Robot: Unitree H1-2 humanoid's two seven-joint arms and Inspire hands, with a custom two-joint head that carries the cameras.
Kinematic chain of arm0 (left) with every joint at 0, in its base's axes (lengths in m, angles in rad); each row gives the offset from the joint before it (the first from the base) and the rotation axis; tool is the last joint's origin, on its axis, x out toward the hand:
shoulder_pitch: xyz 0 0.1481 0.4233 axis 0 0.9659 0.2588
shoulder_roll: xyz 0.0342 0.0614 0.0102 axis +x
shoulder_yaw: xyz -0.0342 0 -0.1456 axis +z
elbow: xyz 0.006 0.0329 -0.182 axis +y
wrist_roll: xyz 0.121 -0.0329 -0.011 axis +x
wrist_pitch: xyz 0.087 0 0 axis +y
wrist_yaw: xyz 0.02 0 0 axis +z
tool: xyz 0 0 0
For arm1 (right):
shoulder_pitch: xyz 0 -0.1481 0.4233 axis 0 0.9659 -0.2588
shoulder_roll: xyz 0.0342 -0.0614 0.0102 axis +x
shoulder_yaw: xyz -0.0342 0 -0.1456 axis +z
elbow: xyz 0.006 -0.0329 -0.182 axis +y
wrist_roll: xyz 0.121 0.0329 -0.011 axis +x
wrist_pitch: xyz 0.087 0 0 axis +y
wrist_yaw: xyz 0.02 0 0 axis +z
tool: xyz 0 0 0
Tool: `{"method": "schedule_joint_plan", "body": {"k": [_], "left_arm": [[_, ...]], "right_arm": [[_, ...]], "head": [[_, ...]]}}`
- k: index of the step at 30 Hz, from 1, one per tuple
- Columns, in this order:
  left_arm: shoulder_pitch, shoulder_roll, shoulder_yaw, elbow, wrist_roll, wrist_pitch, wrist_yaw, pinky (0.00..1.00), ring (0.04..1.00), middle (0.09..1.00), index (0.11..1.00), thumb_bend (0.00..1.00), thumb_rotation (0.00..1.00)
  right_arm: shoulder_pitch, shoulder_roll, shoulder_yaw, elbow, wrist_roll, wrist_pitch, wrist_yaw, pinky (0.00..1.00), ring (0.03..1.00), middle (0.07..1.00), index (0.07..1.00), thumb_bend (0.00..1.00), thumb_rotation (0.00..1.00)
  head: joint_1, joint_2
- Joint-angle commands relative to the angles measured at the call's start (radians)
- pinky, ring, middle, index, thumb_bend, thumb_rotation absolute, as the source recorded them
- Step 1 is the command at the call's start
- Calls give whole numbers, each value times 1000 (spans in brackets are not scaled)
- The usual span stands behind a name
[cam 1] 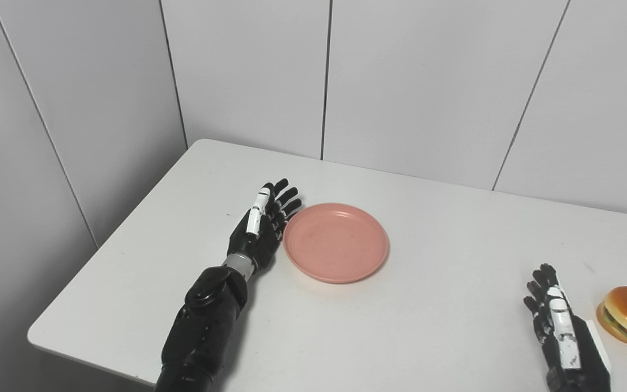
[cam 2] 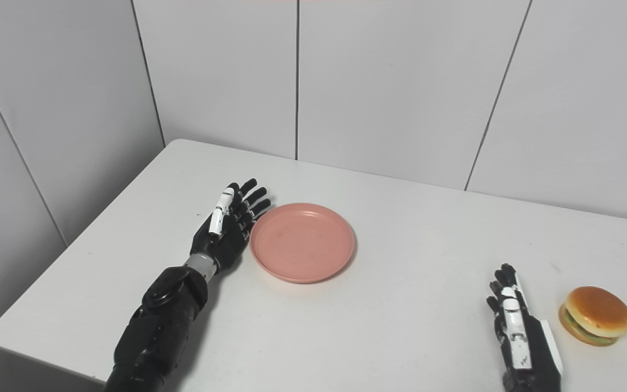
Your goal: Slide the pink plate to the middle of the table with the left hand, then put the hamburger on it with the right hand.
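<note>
The round, shallow pink plastic plate [cam 1: 336, 242] lies flat on the white rectangular table [cam 1: 428, 326], left of the table's centre. The black left hand [cam 1: 262, 226] stands edge-on just beside the plate's left rim, fingers extended and spread, holding nothing; contact with the rim appears likely but cannot be confirmed. The step in hand is judged to be the slide. Keep the palm face vertical and square to the rim, low against the tabletop, so that the push acts on the plate wall and does not ride over the lip. Push to the right in a straight line through the plate's centre; an off-centre push is likely to spin the plate away from the palm. The black right hand [cam 2: 520, 332] rests open and empty near the front edge, just left of the toy hamburger with tan bun and green filling [cam 2: 596, 316], apart from it.
</note>
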Motion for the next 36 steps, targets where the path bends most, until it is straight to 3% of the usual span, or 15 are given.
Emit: {"method": "schedule_joint_plan", "body": {"k": [1,19,36], "left_arm": [[26,-17,-22,2,16,65,-5,939,933,937,936,334,1000],[86,-72,-126,-169,24,173,-37,970,948,948,942,343,1000],[120,-112,-190,-227,26,221,-59,923,915,928,937,336,1000]], "right_arm": [[17,17,3,14,7,-27,-1,1000,997,993,999,202,1000],[13,39,7,9,-5,-20,-9,987,984,981,987,246,1000],[15,60,19,-10,-37,1,-38,1000,987,987,992,260,1000]], "head": [[-7,2],[-58,28],[-115,51]]}}
